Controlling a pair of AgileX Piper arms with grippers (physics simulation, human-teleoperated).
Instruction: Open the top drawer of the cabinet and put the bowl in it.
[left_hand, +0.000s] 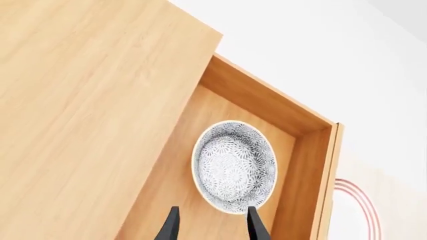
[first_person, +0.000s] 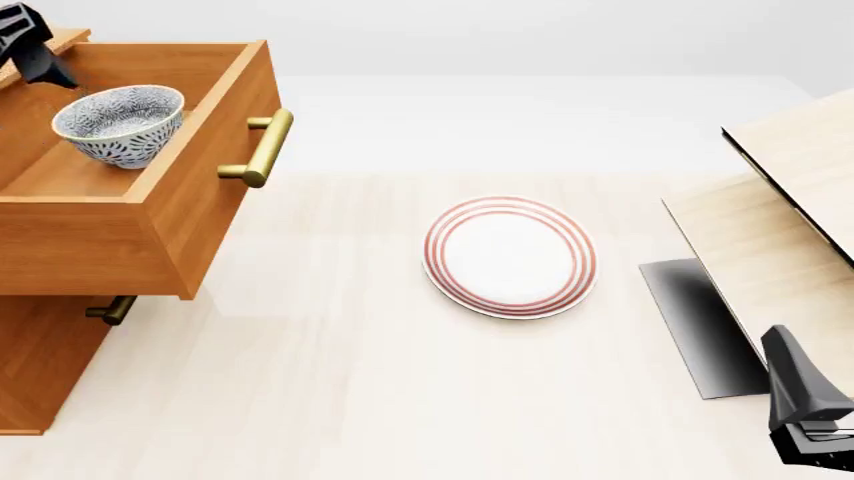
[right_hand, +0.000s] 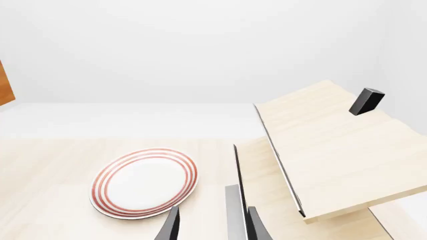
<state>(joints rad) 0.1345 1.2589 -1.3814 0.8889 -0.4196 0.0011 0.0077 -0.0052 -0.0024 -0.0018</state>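
Bowl (first_person: 119, 124) inside open top drawer (first_person: 174, 215)

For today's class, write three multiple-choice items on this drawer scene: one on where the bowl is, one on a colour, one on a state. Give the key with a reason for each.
1. Where is the bowl?
A. On the plate
B. Inside the top drawer
C. On the table beside the cabinet

2. What colour are the rings on the plate?
A. Red
B. Blue
C. Green

3. What state is the top drawer in?
A. Shut flush
B. Pulled out
C. Taken out and lying on the table

Key:
1 B, the front view shows the bowl resting on the drawer floor between its walls.
2 A, thin red rings run round the white plate's rim.
3 B, the drawer box juts out of the cabinet, its brass handle well forward of the lower drawer's.
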